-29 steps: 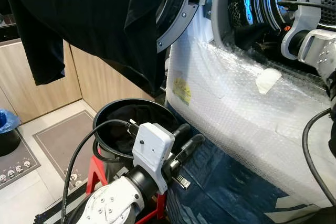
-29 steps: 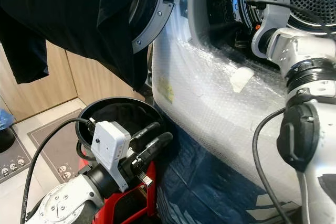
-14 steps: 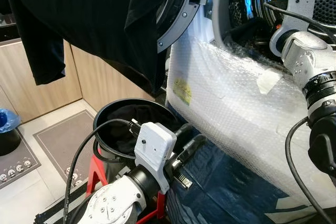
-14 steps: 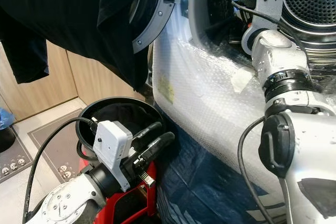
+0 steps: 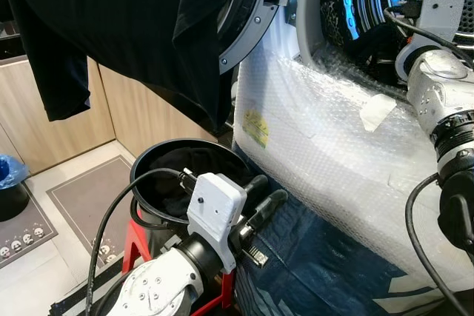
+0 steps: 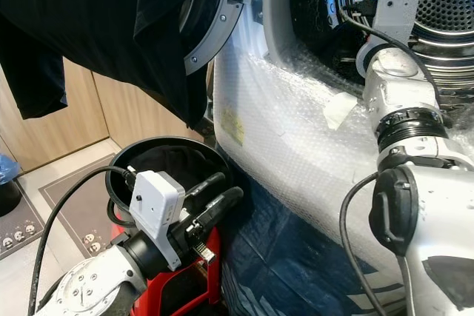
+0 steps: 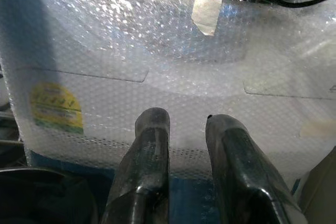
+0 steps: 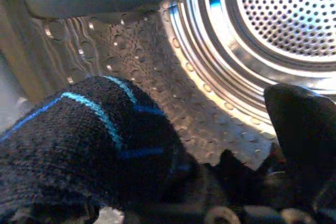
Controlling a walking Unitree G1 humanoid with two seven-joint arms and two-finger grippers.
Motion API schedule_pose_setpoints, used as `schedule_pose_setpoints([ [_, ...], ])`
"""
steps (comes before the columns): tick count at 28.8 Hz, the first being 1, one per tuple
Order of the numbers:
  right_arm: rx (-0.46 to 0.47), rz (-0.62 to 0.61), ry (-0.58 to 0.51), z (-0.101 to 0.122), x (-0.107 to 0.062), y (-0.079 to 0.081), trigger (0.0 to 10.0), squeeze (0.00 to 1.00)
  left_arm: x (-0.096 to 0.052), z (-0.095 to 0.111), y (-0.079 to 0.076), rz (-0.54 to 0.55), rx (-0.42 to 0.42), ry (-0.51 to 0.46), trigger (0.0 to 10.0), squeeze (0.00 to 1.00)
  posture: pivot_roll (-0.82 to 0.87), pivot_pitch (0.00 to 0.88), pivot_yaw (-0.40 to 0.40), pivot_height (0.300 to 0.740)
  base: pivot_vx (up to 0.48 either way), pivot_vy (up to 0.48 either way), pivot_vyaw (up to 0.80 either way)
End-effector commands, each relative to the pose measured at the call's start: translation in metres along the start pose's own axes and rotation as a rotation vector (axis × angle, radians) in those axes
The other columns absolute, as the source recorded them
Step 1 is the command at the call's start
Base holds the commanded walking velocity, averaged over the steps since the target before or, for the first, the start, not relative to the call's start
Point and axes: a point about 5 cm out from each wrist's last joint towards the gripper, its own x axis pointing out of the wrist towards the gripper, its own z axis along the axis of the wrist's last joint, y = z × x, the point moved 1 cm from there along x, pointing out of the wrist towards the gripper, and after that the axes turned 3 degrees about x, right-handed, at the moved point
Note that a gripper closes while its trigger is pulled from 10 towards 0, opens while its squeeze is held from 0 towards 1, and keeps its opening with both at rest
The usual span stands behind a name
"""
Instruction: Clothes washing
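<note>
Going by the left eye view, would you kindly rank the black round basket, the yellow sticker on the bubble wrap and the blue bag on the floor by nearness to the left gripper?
From the left gripper:
1. Black round basket, right beside the fingers, to their left.
2. Yellow sticker, above them on the bubble-wrapped washer front.
3. Blue bag, far left, on the floor by the wooden cabinet.

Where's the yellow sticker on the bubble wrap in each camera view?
Left eye view: yellow sticker, centre, above the black bucket.
Right eye view: centre-left.
Left wrist view: on the wrap beyond the left gripper.
Right wrist view: faces the drum instead.
Shared landmark: tape strip.
</note>
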Motion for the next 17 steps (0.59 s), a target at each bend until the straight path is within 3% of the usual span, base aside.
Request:
schedule_pose_setpoints([
  [1, 0.008, -0.005, -0.018, 0.012, 0.000, 0.008, 10.0, 0.00, -0.001, 0.004, -0.005, -0.028, -0.010, -0.012, 10.0, 0.00, 0.06, 0.056, -0.130, 0.740, 0.000, 0.000, 0.00],
  [3, 0.002, -0.028, -0.005, 0.013, -0.002, 0.022, 10.0, 0.00, -0.001, 0.004, -0.006, -0.034, -0.011, -0.009, 10.0, 0.00, 0.07, 0.062, -0.129, 0.740, 0.000, 0.000, 0.00],
  [6, -0.001, -0.037, -0.006, 0.014, -0.003, 0.030, 10.0, 0.00, -0.002, 0.004, -0.006, -0.036, -0.013, -0.006, 10.0, 0.00, 0.07, 0.065, -0.128, 0.740, 0.000, 0.000, 0.00],
  [9, -0.018, -0.014, -0.018, 0.019, -0.006, 0.053, 10.0, 0.00, -0.003, 0.004, -0.007, -0.027, -0.013, 0.000, 10.0, 0.00, 0.09, 0.071, -0.132, 0.740, 0.000, 0.000, 0.00],
  [17, -0.067, 0.011, -0.041, 0.021, -0.009, 0.068, 10.0, 0.00, -0.005, 0.004, -0.007, -0.013, -0.016, 0.008, 10.0, 0.00, 0.10, 0.078, -0.138, 0.740, 0.000, 0.000, 0.00],
])
